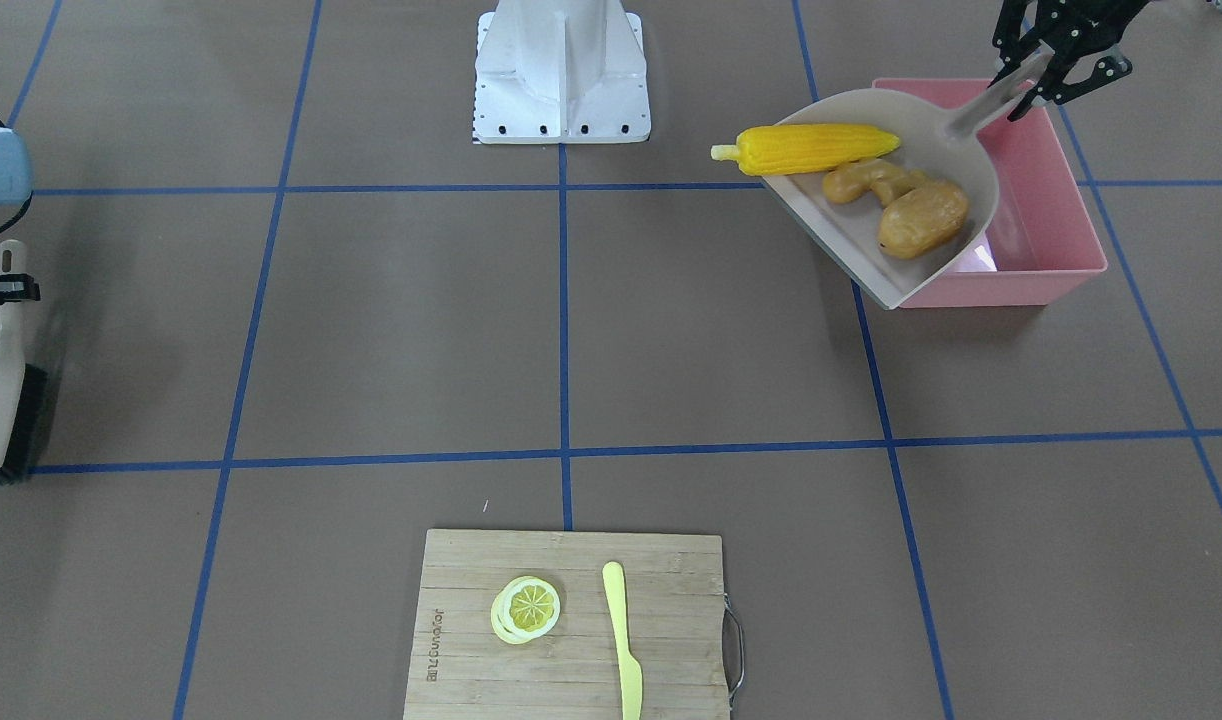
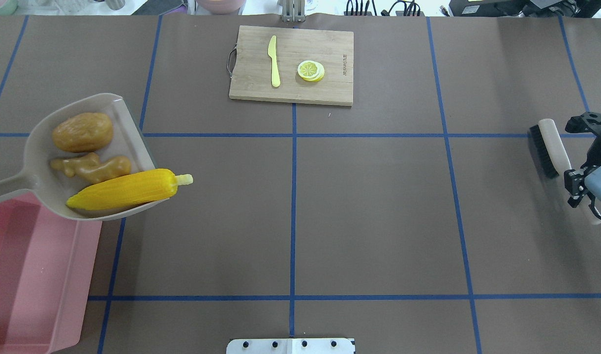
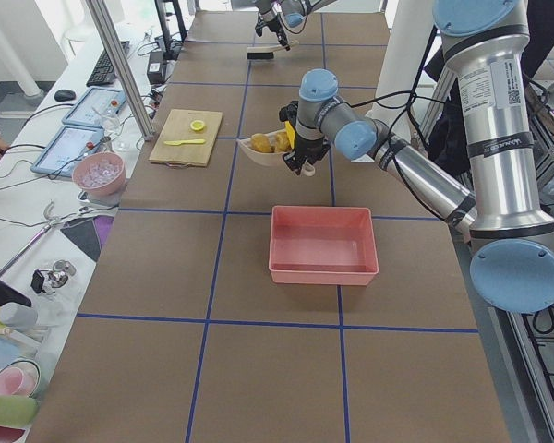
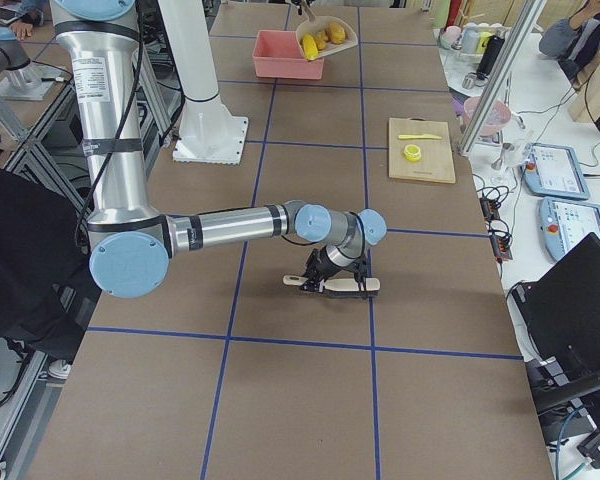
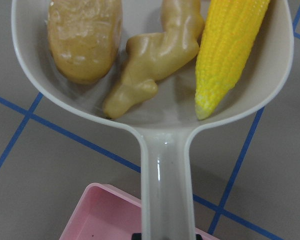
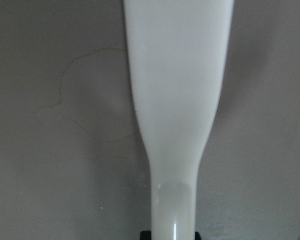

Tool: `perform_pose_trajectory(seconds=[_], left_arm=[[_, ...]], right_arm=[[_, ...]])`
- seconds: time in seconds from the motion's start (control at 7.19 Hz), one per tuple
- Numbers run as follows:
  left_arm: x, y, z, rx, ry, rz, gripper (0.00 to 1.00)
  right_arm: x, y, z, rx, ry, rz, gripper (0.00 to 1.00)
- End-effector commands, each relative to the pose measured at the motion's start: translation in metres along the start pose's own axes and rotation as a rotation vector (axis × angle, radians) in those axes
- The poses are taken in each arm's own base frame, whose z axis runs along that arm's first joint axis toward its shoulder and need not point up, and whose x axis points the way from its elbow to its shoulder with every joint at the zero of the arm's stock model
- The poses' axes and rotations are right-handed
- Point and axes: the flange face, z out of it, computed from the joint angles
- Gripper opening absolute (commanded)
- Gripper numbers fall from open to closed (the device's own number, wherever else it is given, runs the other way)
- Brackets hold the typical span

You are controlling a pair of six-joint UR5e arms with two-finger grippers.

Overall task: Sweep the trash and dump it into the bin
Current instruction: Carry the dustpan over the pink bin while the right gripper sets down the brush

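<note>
The beige dustpan (image 1: 931,130) hangs in the air, carrying the trash: a yellow corn cob (image 1: 811,148), a tan ginger root (image 1: 866,182) and a brown potato (image 1: 923,218). My left gripper (image 1: 1041,75) is shut on its handle (image 5: 167,190). The pan's mouth points away from the pink bin (image 1: 1046,200); its handle end is over the bin's edge. The bin (image 2: 35,275) looks empty. My right gripper (image 2: 578,184) is shut on the handle of a black-bristled brush (image 2: 551,147), low at the table on the far side.
A wooden cutting board (image 1: 571,620) with a lemon slice (image 1: 526,608) and a yellow knife (image 1: 621,640) lies at the table's operator side. The white robot base (image 1: 561,75) stands at the middle of the robot's edge. Blue tape lines cross the brown table.
</note>
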Motion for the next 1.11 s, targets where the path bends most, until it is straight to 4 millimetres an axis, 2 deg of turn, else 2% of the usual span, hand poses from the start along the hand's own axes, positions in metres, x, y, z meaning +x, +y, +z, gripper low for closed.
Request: perform_pose_trajectory(seconds=[0.0,0.14,0.28,0.42,0.56,0.7,0.83,0.97], left_arm=[[-0.012,0.059,-0.017,0.017,-0.022,-0.096,0.00],[-0.023,0.086,-0.021,0.040,0.001,-0.159,0.00],[-0.026,0.110,-0.029,0.056,0.017,-0.220,0.00],[-0.023,0.124,-0.033,0.053,0.021,-0.257,0.00],[-0.021,0.135,-0.035,0.047,0.022,-0.341,0.00],[-0.018,0.134,-0.038,0.044,0.022,-0.416,0.00],[-0.014,0.129,-0.043,0.043,0.020,-0.466,0.00],[-0.014,0.129,-0.044,0.042,0.020,-0.477,0.00]], right_arm=[[0.000,0.000,0.001,-0.002,0.000,0.002,0.31],[0.000,0.000,-0.001,0.001,0.000,-0.001,0.79],[-0.001,-0.001,-0.002,0.003,-0.001,-0.004,0.82],[-0.005,-0.001,-0.005,0.010,-0.001,-0.020,1.00],[-0.006,-0.001,-0.013,0.024,-0.006,-0.022,1.00],[-0.004,-0.008,-0.048,0.086,-0.024,-0.016,1.00],[0.006,-0.007,-0.074,0.135,-0.024,-0.004,1.00],[0.013,-0.009,-0.111,0.208,-0.009,0.000,1.00]])
